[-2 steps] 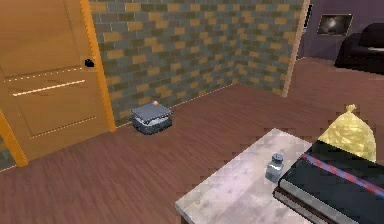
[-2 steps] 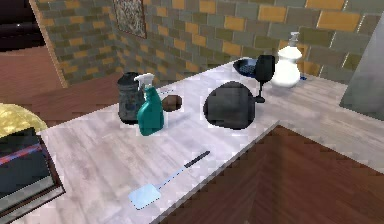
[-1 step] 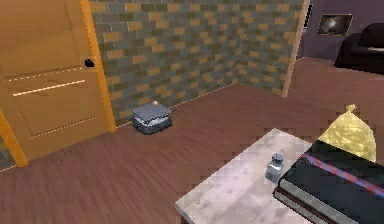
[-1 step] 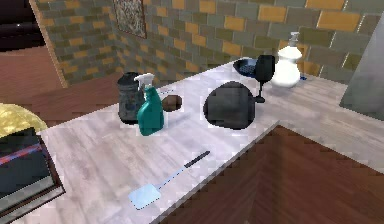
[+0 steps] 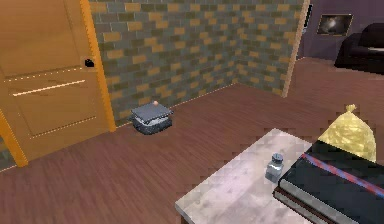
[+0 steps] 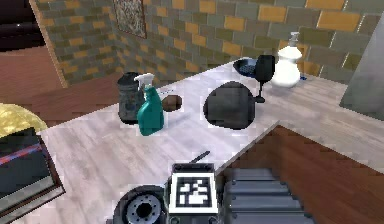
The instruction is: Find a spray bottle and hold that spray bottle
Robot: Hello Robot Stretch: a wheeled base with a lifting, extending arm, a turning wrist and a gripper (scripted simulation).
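Gripper [image 6: 192,160] sits low in the arm side view, beside a white marker square [image 6: 195,190] at the end of the dark arm [image 6: 262,198], and I cannot tell whether it holds anything. Up the picture from it, the teal spray bottle [image 6: 150,112] with a white trigger head stands upright on the pale counter [image 6: 90,150], well apart from the gripper. A dark canister [image 6: 127,95] stands just behind the bottle, a small brown potato [image 6: 173,102] is near its right, and a black rounded lump [image 6: 230,105] lies further right. A dark goblet [image 6: 264,72] and a white soap bottle stand toward the far end of the counter, against the brick wall [image 6: 200,30]. In the forward view a wooden door [image 5: 45,70] is at left, a grey box [image 5: 152,118] rests on the floor by the wall, and a small jar [image 5: 275,167] stands on the counter beside a dark striped box [image 5: 340,180]
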